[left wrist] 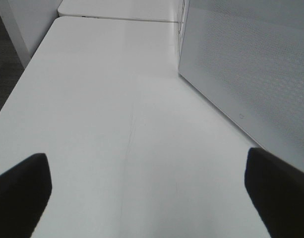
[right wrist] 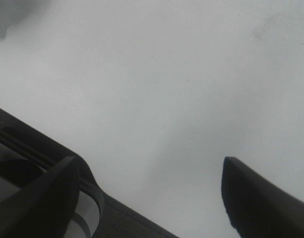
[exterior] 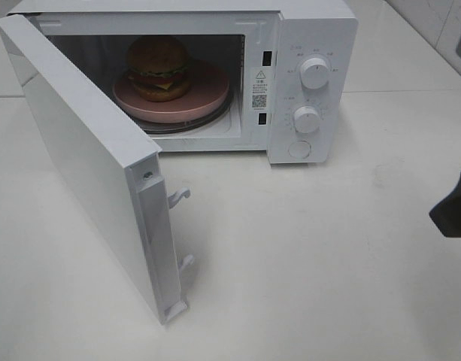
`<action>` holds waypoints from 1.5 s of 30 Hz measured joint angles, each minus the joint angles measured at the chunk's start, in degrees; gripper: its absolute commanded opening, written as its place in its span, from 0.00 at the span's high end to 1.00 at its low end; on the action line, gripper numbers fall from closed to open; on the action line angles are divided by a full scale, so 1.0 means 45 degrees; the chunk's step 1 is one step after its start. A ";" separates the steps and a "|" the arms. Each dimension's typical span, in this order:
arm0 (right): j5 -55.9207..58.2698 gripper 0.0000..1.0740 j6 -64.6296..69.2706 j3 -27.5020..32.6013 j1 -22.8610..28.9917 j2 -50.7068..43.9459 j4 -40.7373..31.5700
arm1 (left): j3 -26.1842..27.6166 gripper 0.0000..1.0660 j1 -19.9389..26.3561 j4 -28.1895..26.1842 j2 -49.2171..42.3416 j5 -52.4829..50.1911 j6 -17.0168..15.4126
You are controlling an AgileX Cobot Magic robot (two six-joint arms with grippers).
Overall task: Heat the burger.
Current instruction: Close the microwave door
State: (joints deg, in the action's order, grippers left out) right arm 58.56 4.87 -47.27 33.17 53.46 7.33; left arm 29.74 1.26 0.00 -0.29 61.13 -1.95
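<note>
now glossy domed burger (exterior: 158,66) on round pink plate (exterior: 212,92) in microwave (exterior: 320,34); left claw (left wrist: 149,198), right claw (right wrist: 152,198) spread.

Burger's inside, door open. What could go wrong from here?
1. The door stands wide open; a push from the open left gripper beside its outer face might shove the whole microwave or leave the latch hooks unseated.
2. The burger sits off-centre on the pink plate; a hard slam could shift it.
3. The knobs are small and round; the right gripper may slip turning one.
</note>
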 measured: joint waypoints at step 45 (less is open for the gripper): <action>-0.0178 0.29 -0.0140 0.4151 -0.7359 -1.1943 -0.1974 | 0.0000 0.08 0.0000 0.0000 0.0000 0.0000 0.0000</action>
State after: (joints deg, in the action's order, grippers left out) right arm 57.75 4.24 -28.59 0.06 -0.29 -1.55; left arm 29.74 1.26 0.00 -0.29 61.13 -1.95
